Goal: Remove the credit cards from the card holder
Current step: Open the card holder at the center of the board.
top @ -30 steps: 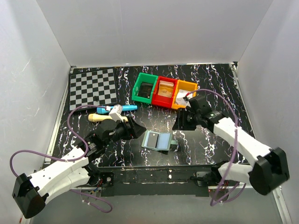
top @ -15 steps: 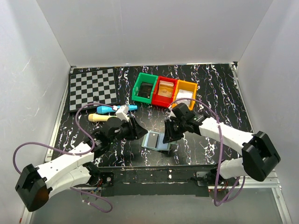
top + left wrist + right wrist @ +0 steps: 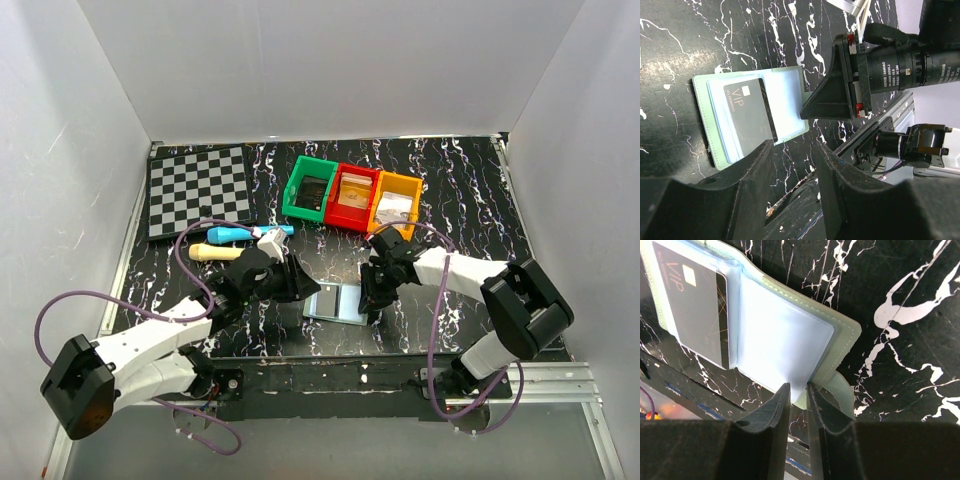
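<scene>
We look down from above and behind on the whole table (image 3: 460, 185); both wrist views sit close, sharing the card holder (image 3: 335, 300).

The left arm is swinging rightwards across the black marbled desk (image 3: 460, 195), bringing the left pincer (image 3: 300, 287) up to the left edge of the small flat grey-green bifold card holder (image 3: 337, 303). The right arm is drawing in from beside the orange plastic bin (image 3: 398, 188) and folding tighter, setting the right pincer (image 3: 372, 299) at the holder's right edge. Both pincers are narrowing their jaws.
</scene>
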You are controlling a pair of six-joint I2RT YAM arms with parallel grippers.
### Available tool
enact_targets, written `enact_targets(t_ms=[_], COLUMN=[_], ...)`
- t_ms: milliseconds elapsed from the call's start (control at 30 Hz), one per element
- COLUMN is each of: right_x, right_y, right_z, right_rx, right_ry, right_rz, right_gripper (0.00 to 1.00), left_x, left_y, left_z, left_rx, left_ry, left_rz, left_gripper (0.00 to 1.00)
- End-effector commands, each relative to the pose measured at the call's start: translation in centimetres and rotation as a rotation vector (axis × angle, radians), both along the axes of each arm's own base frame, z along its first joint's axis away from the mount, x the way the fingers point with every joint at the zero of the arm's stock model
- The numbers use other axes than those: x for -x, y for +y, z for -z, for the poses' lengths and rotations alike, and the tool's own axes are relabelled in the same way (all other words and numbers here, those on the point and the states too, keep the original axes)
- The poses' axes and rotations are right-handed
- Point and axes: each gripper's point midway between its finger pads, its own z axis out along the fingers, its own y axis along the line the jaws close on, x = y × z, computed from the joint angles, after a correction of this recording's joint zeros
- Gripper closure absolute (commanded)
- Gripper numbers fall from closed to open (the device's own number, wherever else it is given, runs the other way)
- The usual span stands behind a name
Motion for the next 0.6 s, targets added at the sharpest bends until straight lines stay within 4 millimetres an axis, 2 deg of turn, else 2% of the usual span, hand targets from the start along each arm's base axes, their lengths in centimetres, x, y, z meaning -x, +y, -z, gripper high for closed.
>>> enact_targets(t_ms=[0,333,567], right_x=[-1.6,-1.8,-3.1], right_y=[0.3,-0.9,-0.3], right_z=[0.1,0.4,1.0], right_rx=[0.006,0.046,0.064], right_ry=[-0.03,-0.048,-0.049], right_rz=[0.004,0.004,-0.007], right_gripper=[0.73,0.73,0.72], left_x=[-0.5,-0.8,-1.2], left_y=[-0.6,-1.0,-1.5], left_z=[-1.1,1.8,3.1], left_rx=[0.013,-0.052,-0.064], left_ry=[-0.028,0.037,0.063], left_rz=[0.011,0.025,0.029], left_gripper=[0.62,0.64,0.65])
